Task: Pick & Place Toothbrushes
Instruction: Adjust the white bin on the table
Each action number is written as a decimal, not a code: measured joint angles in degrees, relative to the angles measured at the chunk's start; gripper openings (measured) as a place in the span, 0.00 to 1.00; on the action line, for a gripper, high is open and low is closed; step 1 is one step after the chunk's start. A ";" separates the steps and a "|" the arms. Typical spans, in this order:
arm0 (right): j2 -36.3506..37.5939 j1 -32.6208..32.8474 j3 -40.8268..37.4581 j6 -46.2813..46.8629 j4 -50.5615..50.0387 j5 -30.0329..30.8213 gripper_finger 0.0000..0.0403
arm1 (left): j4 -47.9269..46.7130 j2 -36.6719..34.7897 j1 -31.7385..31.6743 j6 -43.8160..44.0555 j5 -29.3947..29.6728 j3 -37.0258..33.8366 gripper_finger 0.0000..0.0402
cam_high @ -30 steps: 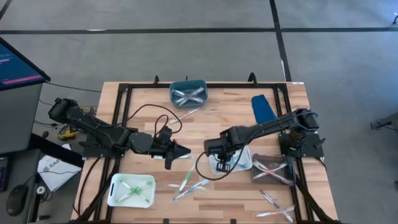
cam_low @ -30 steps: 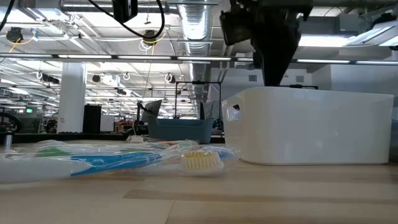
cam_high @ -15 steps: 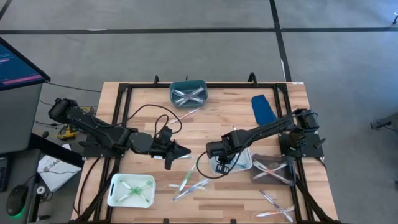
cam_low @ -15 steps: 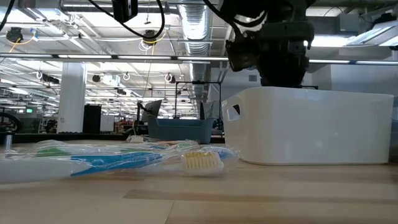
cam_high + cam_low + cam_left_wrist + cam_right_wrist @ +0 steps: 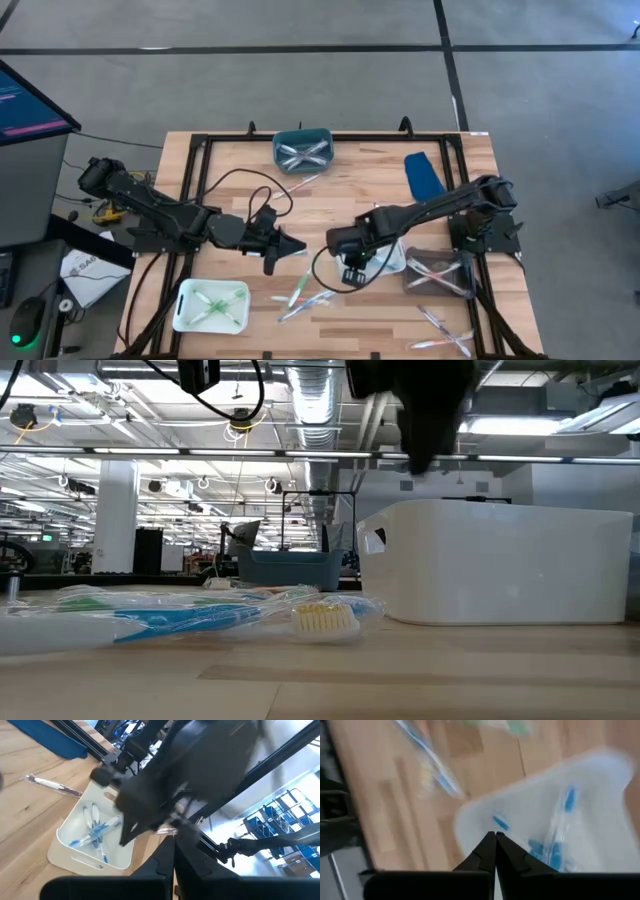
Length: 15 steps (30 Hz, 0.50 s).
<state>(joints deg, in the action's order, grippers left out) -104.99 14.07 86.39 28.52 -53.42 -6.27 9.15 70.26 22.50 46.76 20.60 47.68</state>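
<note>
A white tray [image 5: 390, 262] right of the table's middle holds blue toothbrushes [image 5: 555, 847]. My right gripper [image 5: 351, 268] hangs shut above that tray's left near corner [image 5: 470, 820], pointing steeply down, with nothing between its fingers [image 5: 487, 847]. In the low view it is the dark shape [image 5: 420, 460] above the tray [image 5: 500, 565]. My left gripper [image 5: 302, 246] waits shut at mid-table, left of the tray. Loose wrapped toothbrushes [image 5: 305, 293] lie on the wood near the front, and more [image 5: 440, 328] lie at the front right.
A teal tray [image 5: 302, 150] with clear toothbrushes stands at the far edge. A white tray [image 5: 210, 305] with green ones sits front left. A grey tray [image 5: 440, 272] with pink ones sits at the right. A blue object [image 5: 423, 173] lies far right.
My right gripper dipped down to the white tray's rim, then rose again and shifted a little toward the table's left and near edge, tipping slightly. It stayed shut throughout. The toothbrushes and trays have not moved.
</note>
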 joint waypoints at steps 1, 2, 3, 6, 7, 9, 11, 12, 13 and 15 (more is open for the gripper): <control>0.04 -0.20 1.85 -0.63 -0.93 0.74 0.00 | -0.08 0.00 -0.01 -0.01 0.02 0.00 0.00; 0.04 -0.52 3.61 -1.23 -2.74 1.80 0.00 | -0.14 0.00 -0.02 0.00 0.02 0.00 0.00; 0.06 -0.90 5.26 -1.71 -4.96 3.10 0.00 | -0.14 0.00 -0.03 0.00 0.02 0.00 0.00; 0.51 -2.61 9.35 -1.98 -9.45 7.82 0.00 | -0.15 0.00 -0.04 0.00 0.04 0.00 0.00; 0.59 -3.28 10.19 -1.99 -11.28 9.10 0.00 | -0.16 0.00 -0.04 -0.02 0.07 0.00 0.00; 0.46 -4.73 11.10 -1.97 -15.92 11.55 0.00 | -0.14 0.00 -0.04 -0.02 0.09 0.00 0.00; 0.44 -6.31 10.79 -1.69 -19.78 13.89 0.00 | -0.15 0.00 -0.04 -0.02 0.40 0.00 0.00; 0.50 -7.23 9.97 -1.67 -20.62 14.28 0.00 | -0.14 0.00 -0.04 -0.02 0.49 0.00 0.00; 0.53 -8.16 8.65 -1.67 -20.91 14.21 0.00 | -0.14 0.00 -0.06 -0.01 0.62 0.00 0.00; 0.34 -10.08 5.47 -1.26 -20.34 13.25 0.00 | -0.14 0.00 -0.07 0.00 0.66 0.00 0.00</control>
<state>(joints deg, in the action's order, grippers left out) -104.65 3.99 91.86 27.25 -73.76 6.98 9.02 70.26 22.44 46.76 21.26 47.68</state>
